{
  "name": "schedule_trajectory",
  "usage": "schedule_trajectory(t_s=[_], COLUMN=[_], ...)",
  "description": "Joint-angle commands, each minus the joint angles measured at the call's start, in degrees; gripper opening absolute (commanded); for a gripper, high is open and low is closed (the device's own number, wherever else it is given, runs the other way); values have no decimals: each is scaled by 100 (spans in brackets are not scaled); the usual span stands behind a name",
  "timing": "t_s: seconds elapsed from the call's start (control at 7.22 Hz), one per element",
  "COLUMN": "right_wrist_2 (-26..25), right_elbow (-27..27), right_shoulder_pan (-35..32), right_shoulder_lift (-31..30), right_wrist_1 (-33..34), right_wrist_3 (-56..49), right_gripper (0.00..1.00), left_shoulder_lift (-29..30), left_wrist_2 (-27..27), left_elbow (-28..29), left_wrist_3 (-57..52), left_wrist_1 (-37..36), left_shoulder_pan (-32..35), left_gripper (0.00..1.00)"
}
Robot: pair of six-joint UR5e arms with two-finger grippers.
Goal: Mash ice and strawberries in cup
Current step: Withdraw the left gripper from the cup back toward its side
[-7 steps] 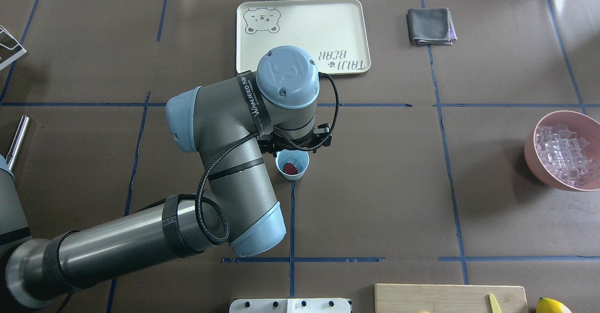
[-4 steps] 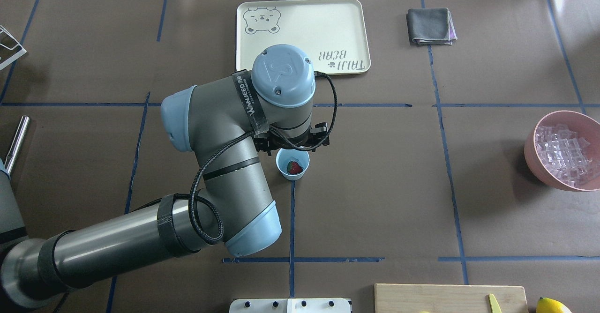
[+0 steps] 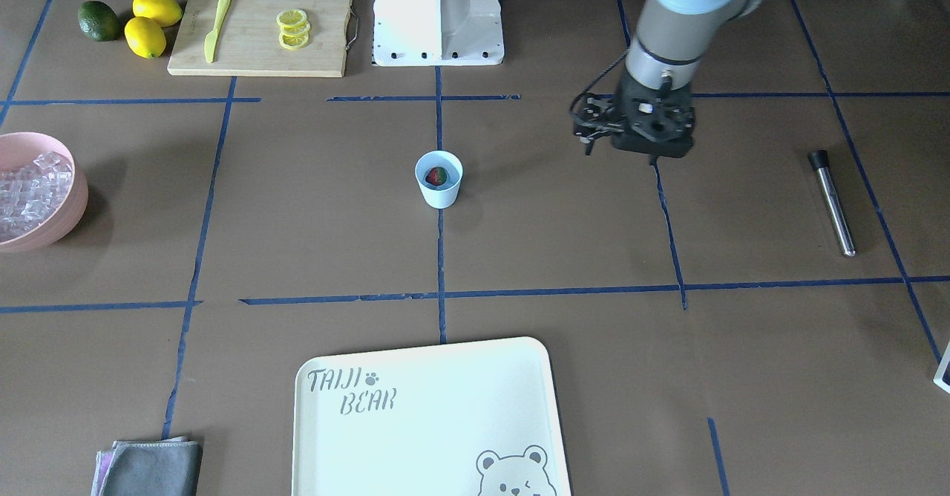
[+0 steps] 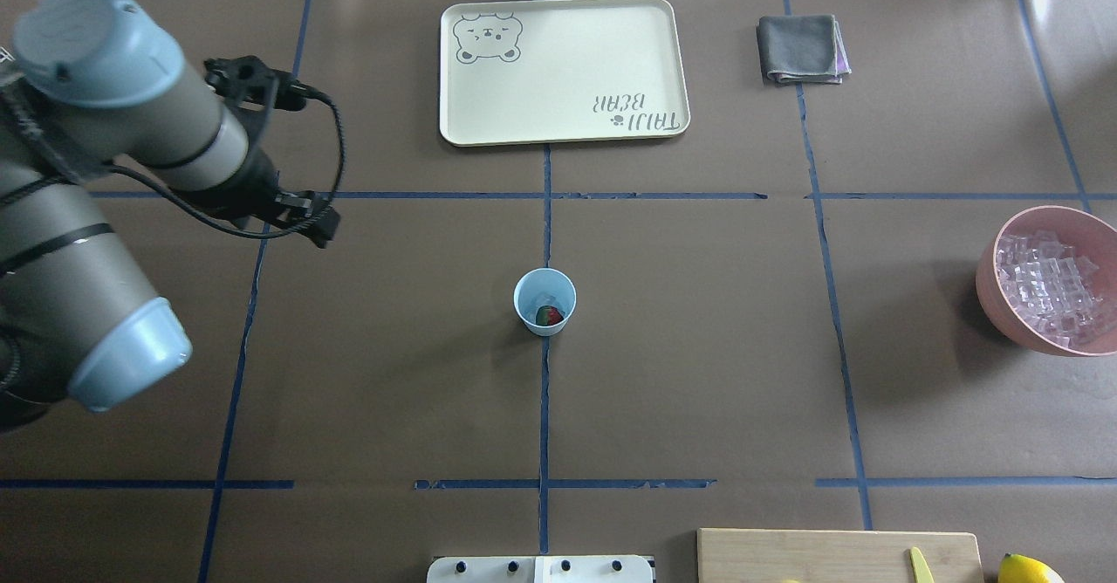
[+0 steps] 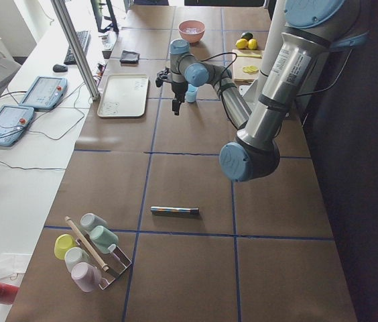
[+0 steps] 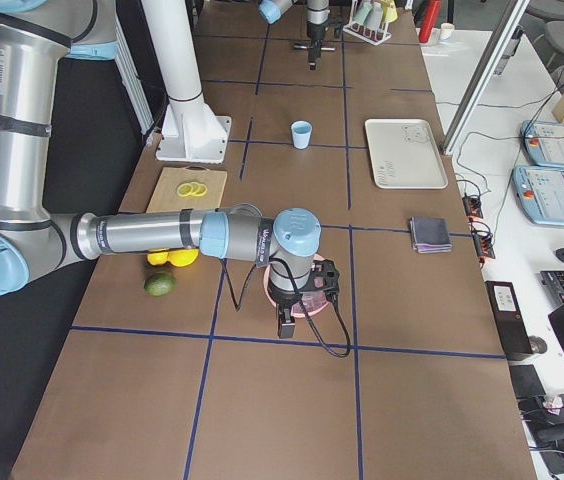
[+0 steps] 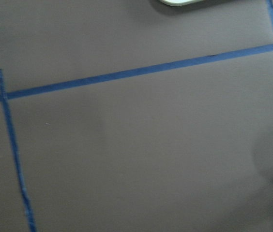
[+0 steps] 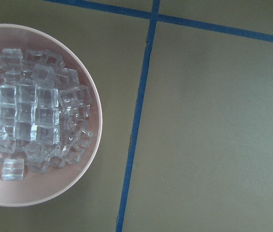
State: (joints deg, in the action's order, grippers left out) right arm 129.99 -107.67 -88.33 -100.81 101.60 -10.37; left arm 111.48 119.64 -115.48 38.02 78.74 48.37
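Note:
The light-blue cup [image 4: 544, 301] stands upright at the table's middle, also in the front view [image 3: 439, 179]. A red strawberry [image 4: 549, 314] lies inside it [image 3: 436, 176], beside a pale glint that may be ice. Most ice [image 8: 30, 116] fills the pink bowl [image 4: 990, 277] at the right edge. My left gripper [image 3: 652, 153] hangs above bare table well left of the cup; it is open. My right gripper [image 6: 287, 322] shows only in the right side view, beside the bowl; it is open.
A metal muddler rod [image 3: 831, 203] lies on the table's left side. A cream tray [image 4: 567, 68] and grey cloth [image 4: 803, 49] sit at the far edge. A cutting board [image 3: 252, 54] with knife and lemon slices, lemons [image 3: 152, 24] and an avocado [image 3: 99, 21] sit near the base.
My left arm has swung away from just over the cup to the far left. The cup and strawberry stay where they were.

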Motion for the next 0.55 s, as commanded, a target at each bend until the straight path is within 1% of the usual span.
schedule_trajectory(t_s=[0.0,0.14,0.28,0.42], right_wrist_2=[0,9,0,0], right_elbow=[-9,-17,-17,-17], right_shoulder_pan=[0,0,0,0], right_shoulder_lift=[0,-9,0,-9], right_wrist_1=[0,0,0,0], right_wrist_3=[0,0,-9,-9], right_gripper=[100,100,100,100], left_shoulder_lift=[-1237,-1634,-2082,-2539], left_wrist_2=[829,1164,1228,1229], left_elbow=[-212,-142,94,270], left_wrist_3=[-2139,-3098,-3743,-3793], left_wrist_1=[36,18,53,192], left_shoulder_pan=[1571,2318,2857,3010], left_gripper=[100,100,100,100])
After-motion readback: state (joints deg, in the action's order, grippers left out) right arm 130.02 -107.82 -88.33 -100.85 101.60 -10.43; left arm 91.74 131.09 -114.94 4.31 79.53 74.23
